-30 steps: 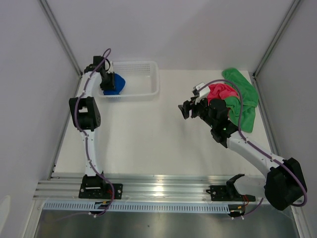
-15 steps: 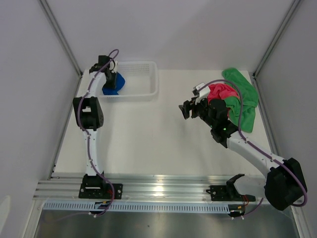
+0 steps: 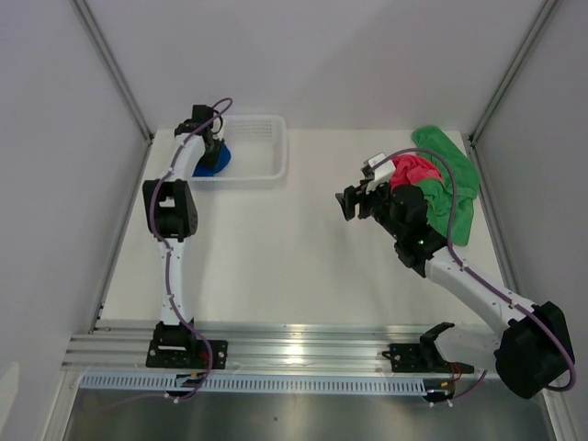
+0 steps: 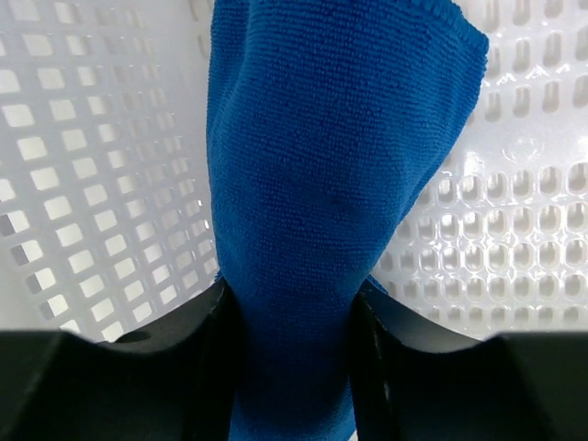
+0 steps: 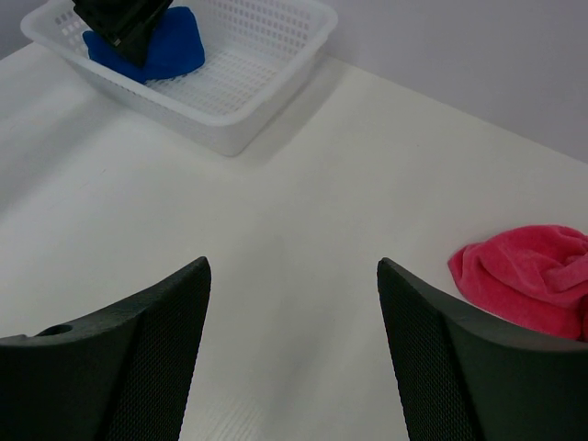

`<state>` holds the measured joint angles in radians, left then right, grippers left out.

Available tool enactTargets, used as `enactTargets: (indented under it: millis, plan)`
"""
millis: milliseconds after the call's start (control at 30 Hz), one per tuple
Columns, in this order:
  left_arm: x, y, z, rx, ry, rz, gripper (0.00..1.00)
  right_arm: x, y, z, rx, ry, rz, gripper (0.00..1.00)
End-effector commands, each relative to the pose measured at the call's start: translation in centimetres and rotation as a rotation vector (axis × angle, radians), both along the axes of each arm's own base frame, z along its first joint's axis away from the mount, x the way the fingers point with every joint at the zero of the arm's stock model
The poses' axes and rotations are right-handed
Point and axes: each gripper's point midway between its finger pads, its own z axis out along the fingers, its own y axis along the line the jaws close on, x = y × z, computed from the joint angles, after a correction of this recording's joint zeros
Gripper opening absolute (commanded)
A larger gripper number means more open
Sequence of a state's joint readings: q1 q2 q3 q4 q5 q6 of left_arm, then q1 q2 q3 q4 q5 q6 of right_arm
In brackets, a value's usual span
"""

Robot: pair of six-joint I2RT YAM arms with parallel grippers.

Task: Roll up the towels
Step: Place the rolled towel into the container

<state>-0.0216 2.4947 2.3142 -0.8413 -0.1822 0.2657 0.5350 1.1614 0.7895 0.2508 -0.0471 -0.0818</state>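
My left gripper (image 3: pixel 212 147) is shut on the royal blue towel (image 3: pixel 213 161) inside the white mesh basket (image 3: pixel 262 169) at the back left; in the left wrist view the blue towel (image 4: pixel 322 184) is pinched between both fingers (image 4: pixel 211 367) over the basket's mesh. The blue towel also shows in the right wrist view (image 5: pixel 152 41). My right gripper (image 3: pixel 353 203) is open and empty above the table's middle right. The pink-red towel (image 3: pixel 412 171) lies bunched behind it, on the bright green towel (image 3: pixel 455 188). The pink-red towel shows in the right wrist view (image 5: pixel 533 276).
The basket (image 5: pixel 266 83) stands at the table's back left corner. Grey walls close in the left, back and right sides. An aluminium rail (image 3: pixel 294 344) runs along the near edge.
My left gripper has carried the blue towel further back and right, deeper into the basket, and the basket has shifted slightly left. The right arm has barely moved.
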Motion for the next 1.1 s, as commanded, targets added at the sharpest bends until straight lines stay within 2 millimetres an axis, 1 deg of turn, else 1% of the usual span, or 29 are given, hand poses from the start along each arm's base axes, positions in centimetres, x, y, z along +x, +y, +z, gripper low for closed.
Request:
enactTargets:
  millis: [0,33,100,133,167,200,233,367,400,467,500,533,567,600,633,733,800,833,867,900,933,967,1033,1067]
  plan:
    - [-0.1,-0.4,0.9,0.005,0.013,-0.038,0.49,-0.2,-0.5,1.6,0.005,-0.046,-0.02,0.76]
    - [-0.3,-0.4,0.2,0.001,0.034,-0.039,0.5,-0.3,-0.6,1.5,0.0,-0.044,-0.022,0.76]
    - [-0.4,-0.7,0.4,-0.03,0.037,-0.041,0.48,-0.3,-0.8,1.4,-0.003,-0.042,-0.027,0.76]
    - [-0.7,-0.8,0.5,-0.047,0.045,-0.032,0.41,-0.4,-0.9,1.5,-0.006,-0.042,-0.029,0.76]
    - [-0.8,-1.2,0.7,-0.092,0.038,-0.009,0.36,-0.4,-0.9,1.5,-0.006,-0.044,-0.03,0.76]
    - [-0.8,-0.9,1.0,-0.108,0.027,0.017,0.31,-0.4,-1.0,1.6,-0.009,-0.045,-0.033,0.76]
    - [-0.7,-1.0,1.2,-0.126,0.017,0.039,0.22,-0.5,-1.0,1.7,-0.008,-0.048,-0.033,0.76]
    - [-0.6,-0.8,1.8,-0.13,-0.005,0.077,0.22,-0.6,-1.3,2.0,-0.011,-0.058,-0.038,0.76]
    - [-0.7,0.5,1.9,-0.148,-0.009,0.107,0.22,-0.7,-1.3,2.0,-0.013,-0.055,-0.038,0.76]
    - [-0.6,0.4,2.7,-0.215,-0.029,0.148,0.18,-0.7,-1.3,2.1,-0.014,-0.054,-0.038,0.76]
    - [-0.5,0.7,3.9,-0.249,-0.054,0.163,0.15,-0.7,-1.4,2.2,-0.012,-0.054,-0.04,0.76]
    - [-0.5,-0.1,4.3,-0.301,-0.062,0.154,0.15,-0.7,-1.4,2.1,-0.01,-0.053,-0.04,0.76]
    - [-0.2,-0.4,4.6,-0.318,-0.08,0.144,0.11,-0.8,-1.4,2.2,-0.012,-0.054,-0.039,0.76]
    - [-0.2,-0.9,5.4,-0.332,-0.095,0.129,0.05,-0.8,-1.4,2.3,-0.01,-0.057,-0.039,0.76]
    - [0.0,-1.2,5.7,-0.342,-0.104,0.118,0.01,-0.8,-1.4,2.3,-0.013,-0.058,-0.04,0.76]
    - [0.5,-2.5,6.7,-0.326,-0.134,0.076,0.01,-0.7,-1.3,2.5,-0.014,-0.063,-0.038,0.77]
    - [0.6,-3.6,6.9,-0.324,-0.136,0.056,0.01,-0.5,-1.3,2.7,-0.013,-0.067,-0.04,0.77]
    - [0.4,-5.6,6.9,-0.337,-0.127,0.023,0.01,-0.5,-1.3,2.7,-0.013,-0.067,-0.04,0.77]
    - [0.3,-6.4,6.8,-0.344,-0.12,0.015,0.01,-0.5,-1.3,2.8,-0.01,-0.069,-0.04,0.77]
    - [0.2,-7.9,7.0,-0.354,-0.118,-0.003,0.01,-0.5,-1.3,2.7,-0.01,-0.066,-0.04,0.77]
    - [0.1,-8.6,6.6,-0.367,-0.108,-0.003,0.02,-0.5,-1.2,2.7,-0.007,-0.064,-0.04,0.77]
    - [-0.1,-10.2,6.4,-0.385,-0.099,-0.022,0.03,-0.5,-1.2,2.6,-0.005,-0.059,-0.039,0.77]
    - [-0.2,-11.9,6.2,-0.416,-0.096,-0.026,0.05,-0.6,-1.2,2.6,-0.002,-0.057,-0.039,0.77]
    - [-0.3,-13.5,5.7,-0.421,-0.084,-0.048,0.06,-0.7,-1.2,2.6,-0.002,-0.057,-0.038,0.77]
